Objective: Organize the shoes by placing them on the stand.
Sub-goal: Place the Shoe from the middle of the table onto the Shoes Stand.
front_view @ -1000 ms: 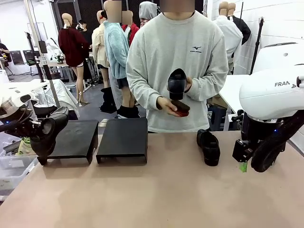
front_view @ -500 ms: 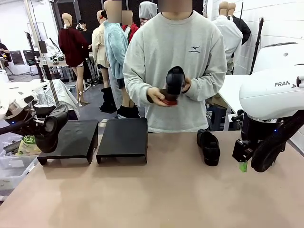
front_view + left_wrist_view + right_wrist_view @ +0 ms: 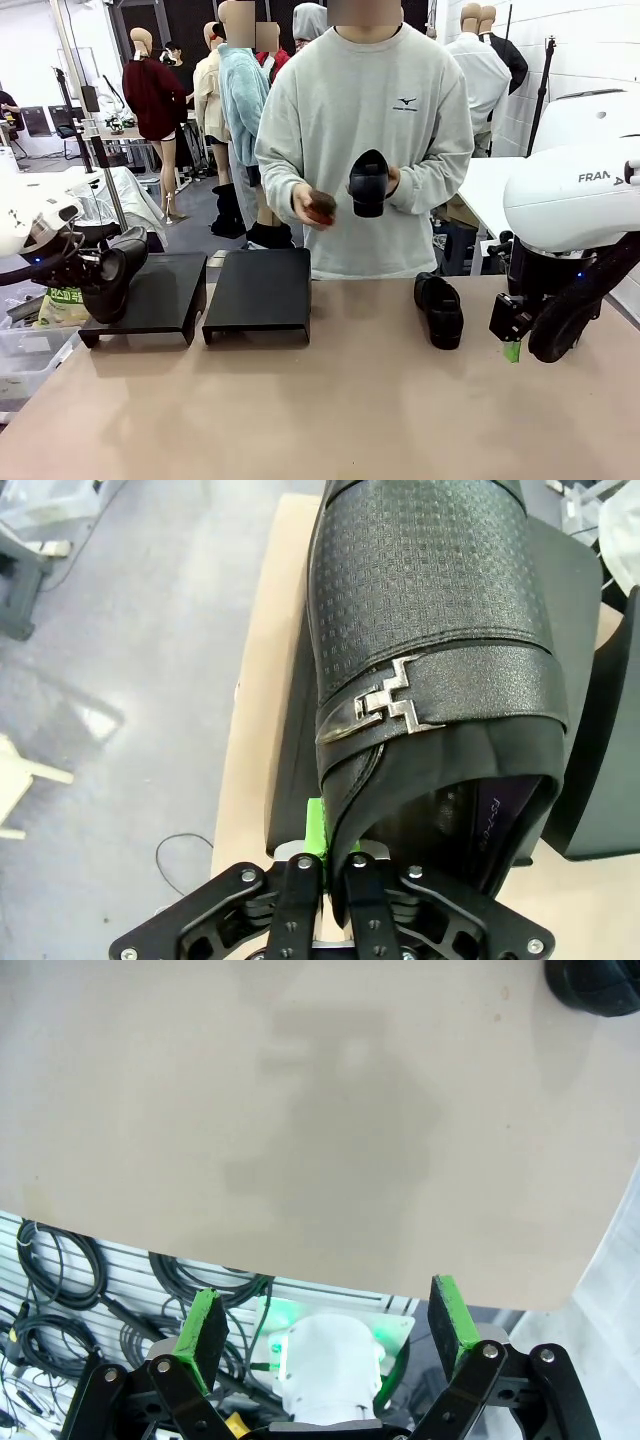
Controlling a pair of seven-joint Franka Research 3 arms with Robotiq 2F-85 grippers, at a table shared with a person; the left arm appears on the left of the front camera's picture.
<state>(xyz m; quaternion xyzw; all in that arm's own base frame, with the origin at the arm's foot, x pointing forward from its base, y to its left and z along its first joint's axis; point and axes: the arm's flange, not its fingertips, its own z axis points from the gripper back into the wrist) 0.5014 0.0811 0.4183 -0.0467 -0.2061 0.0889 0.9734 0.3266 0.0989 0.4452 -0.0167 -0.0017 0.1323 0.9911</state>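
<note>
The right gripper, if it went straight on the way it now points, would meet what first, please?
Probably the bare table: the open right gripper points at it with nothing between. The shoe lies off to one side of that line, though depth is hard to judge.

I've got the held shoe (image 3: pixel 425 620) up close: a black leather-look upper embossed in a fine grid, with a low sheen and a silvery metal buckle (image 3: pixel 390 700). The shoe on the table (image 3: pixel 440 310) looks smoother and glossier. The stands (image 3: pixel 262 290) read matt black, the tabletop (image 3: pixel 330 410) smooth matt beige, and the person's sweatshirt (image 3: pixel 370 120) soft grey cloth.
</note>
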